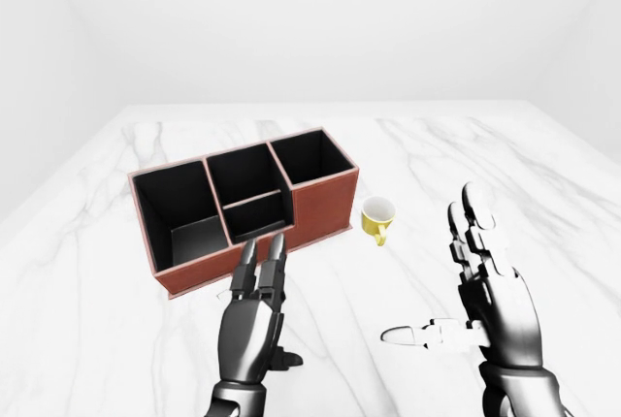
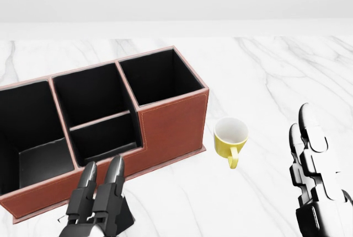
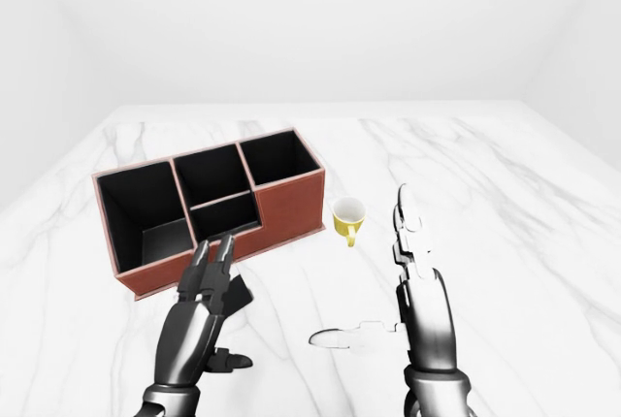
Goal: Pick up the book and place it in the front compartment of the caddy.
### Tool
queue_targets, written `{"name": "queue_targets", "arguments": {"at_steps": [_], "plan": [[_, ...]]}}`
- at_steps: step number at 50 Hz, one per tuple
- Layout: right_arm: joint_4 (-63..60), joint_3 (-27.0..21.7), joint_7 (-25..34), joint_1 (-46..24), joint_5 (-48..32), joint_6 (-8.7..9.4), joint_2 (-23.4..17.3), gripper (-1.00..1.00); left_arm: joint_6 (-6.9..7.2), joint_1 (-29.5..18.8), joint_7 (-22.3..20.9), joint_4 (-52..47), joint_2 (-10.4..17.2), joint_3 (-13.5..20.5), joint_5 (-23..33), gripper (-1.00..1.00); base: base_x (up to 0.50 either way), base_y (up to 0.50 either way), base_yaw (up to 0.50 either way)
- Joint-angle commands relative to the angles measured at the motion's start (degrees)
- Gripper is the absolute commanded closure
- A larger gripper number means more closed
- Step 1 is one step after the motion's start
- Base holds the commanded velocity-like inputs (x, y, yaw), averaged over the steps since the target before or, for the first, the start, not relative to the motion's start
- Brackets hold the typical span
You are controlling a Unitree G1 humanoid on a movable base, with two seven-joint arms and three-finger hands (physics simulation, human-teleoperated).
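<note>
On the marble desk (image 1: pixel 543 175), I see my left hand (image 1: pixel 254 286) with fingers spread over the mostly hidden book (image 2: pixel 126 215) just below the caddy (image 2: pixel 171 124), my right hand (image 1: pixel 485 276) open beside the yellow mug (image 2: pixel 230 136).

Brown caddy (image 2: pixel 171 124) at left, yellow mug (image 2: pixel 230 136) just right of it; L hand (image 2: pixel 99 201) near, R hand (image 2: pixel 317 171) far right, fingers straight.

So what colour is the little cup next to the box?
The cup is yellow, clearest in the head view.
</note>
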Motion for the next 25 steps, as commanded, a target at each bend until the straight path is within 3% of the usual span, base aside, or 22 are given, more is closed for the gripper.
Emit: {"name": "queue_targets", "arguments": {"at_steps": [1, 16, 25], "plan": [[-0.03, 0.05, 0.01, 0.04, -0.01, 0.0, -0.07, -1.0, 0.0, 1.99, 0.86, 0.82, 1.47, -1.29, 0.36, -1.0, 0.0, 0.0, 0.0], [0.05, 0.18, -0.03, -0.12, -0.07, 0.0, -0.17, -1.0, 0.0, 1.28, 1.06, 3.67, 2.23, -1.43, -0.97, -1.0, 0.0, 0.0, 0.0], [0.21, 0.07, 0.13, -0.23, -0.04, 0.0, -0.12, -1.0, 0.0, -0.36, 0.0, 7.05, 0.62, 1.47, -2.05, -1.0, 0.0, 0.0, 0.0]]}}
